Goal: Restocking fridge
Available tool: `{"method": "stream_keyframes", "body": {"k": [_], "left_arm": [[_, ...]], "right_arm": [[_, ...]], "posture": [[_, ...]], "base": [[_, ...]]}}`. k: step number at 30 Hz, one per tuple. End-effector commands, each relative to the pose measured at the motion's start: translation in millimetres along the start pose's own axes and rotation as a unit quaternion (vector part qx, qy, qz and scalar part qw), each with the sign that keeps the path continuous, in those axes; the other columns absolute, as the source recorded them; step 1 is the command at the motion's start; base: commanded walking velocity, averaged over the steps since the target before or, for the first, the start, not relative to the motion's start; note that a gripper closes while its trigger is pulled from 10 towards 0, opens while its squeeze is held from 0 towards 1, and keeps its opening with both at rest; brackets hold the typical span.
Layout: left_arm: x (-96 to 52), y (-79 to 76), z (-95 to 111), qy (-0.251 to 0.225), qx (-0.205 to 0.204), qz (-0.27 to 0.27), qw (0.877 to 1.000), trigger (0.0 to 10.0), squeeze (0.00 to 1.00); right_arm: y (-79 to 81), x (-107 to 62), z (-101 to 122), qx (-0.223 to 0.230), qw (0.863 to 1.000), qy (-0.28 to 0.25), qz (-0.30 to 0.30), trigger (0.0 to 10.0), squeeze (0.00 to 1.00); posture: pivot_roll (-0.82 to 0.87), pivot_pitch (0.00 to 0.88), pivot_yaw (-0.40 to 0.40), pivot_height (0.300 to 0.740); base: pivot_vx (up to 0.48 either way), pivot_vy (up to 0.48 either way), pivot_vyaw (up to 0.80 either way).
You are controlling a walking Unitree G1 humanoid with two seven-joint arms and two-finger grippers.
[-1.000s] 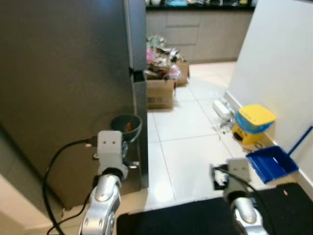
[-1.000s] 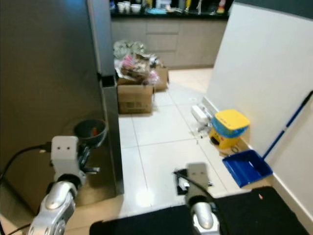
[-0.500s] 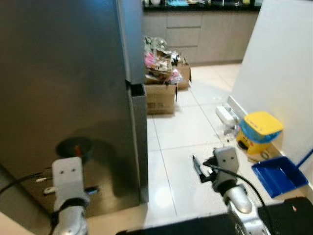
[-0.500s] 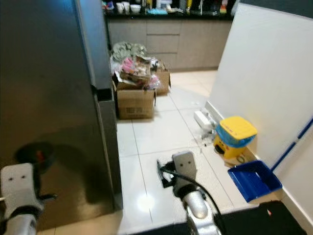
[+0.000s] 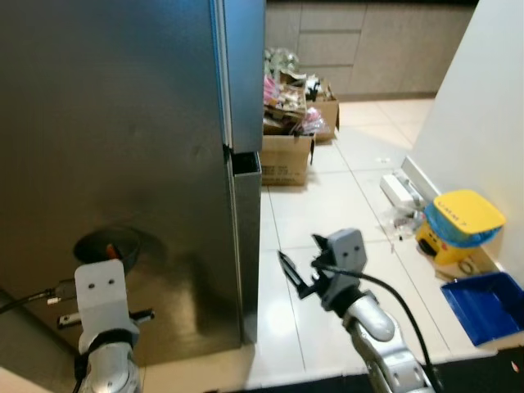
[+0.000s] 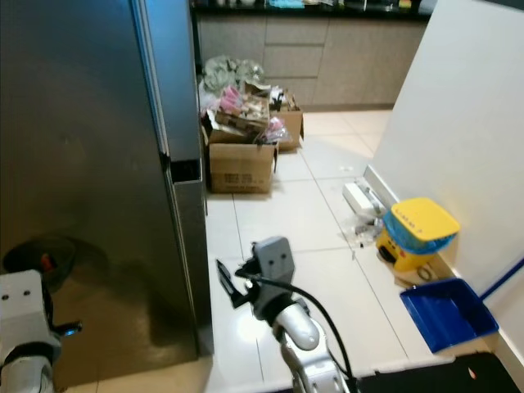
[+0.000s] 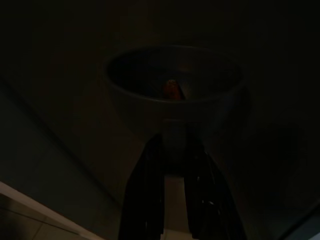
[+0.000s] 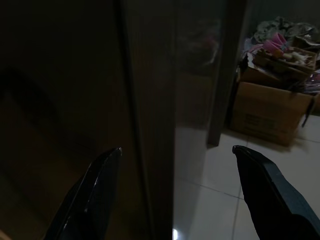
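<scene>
The tall grey steel fridge (image 5: 123,147) stands on the left with its doors shut. Low in front of the door, my left gripper (image 7: 174,140) is shut on the handle of a dark grey bowl (image 5: 105,244) with something small and orange inside. My right gripper (image 5: 295,274) is open, its fingers spread wide. It is stretched forward over the floor tiles, close to the fridge's right edge (image 8: 150,125) and apart from it.
Cardboard boxes (image 5: 286,155) full of packets stand on the floor behind the fridge. A white wall (image 5: 483,123) runs along the right. At its foot lie a white power strip (image 5: 399,190), a yellow and blue object (image 5: 458,221) and a blue dustpan (image 5: 487,303). Grey cabinets (image 5: 368,41) line the back.
The whole view has shifted. My right gripper has come up and forward, toward the fridge's right edge. My left gripper still holds the bowl low against the door.
</scene>
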State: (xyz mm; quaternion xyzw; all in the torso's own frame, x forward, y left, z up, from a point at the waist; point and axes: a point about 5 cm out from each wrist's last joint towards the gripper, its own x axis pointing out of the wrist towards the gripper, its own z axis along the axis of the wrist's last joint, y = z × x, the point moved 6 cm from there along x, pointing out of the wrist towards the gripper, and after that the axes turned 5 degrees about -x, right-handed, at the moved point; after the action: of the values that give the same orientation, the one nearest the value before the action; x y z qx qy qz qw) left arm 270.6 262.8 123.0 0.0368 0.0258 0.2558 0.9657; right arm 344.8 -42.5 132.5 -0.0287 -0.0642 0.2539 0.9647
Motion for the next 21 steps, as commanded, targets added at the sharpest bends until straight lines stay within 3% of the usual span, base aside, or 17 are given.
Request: {"method": "stream_keyframes", "body": {"k": [1, 11, 21], "left_arm": [[0.0, -4.0, -2, 0.006, 0.000, -0.001, 1.000, 10.0, 0.00], [7.6, -17.3, 6, -0.007, 0.001, -0.023, 1.000, 10.0, 0.00], [12.9, -20.1, 7, -0.008, -0.003, -0.026, 1.000, 10.0, 0.00]], "right_arm": [[-11.1, -3.4, -3, -0.002, 0.999, 0.006, -0.033, 10.0, 0.00], [-25.5, -2.4, 0, -0.005, 0.998, 0.007, -0.063, 10.0, 0.00], [-27.2, -3.4, -1, -0.005, 0.997, 0.010, -0.072, 10.0, 0.00]], "posture": [[-0.07, 0.104, -0.013, 0.740], [-0.07, 0.100, -0.009, 0.740], [-0.08, 0.096, -0.006, 0.740]], "base": [[0.000, 0.000, 0.00], [0.000, 0.048, 0.00], [0.000, 0.451, 0.00]]}}
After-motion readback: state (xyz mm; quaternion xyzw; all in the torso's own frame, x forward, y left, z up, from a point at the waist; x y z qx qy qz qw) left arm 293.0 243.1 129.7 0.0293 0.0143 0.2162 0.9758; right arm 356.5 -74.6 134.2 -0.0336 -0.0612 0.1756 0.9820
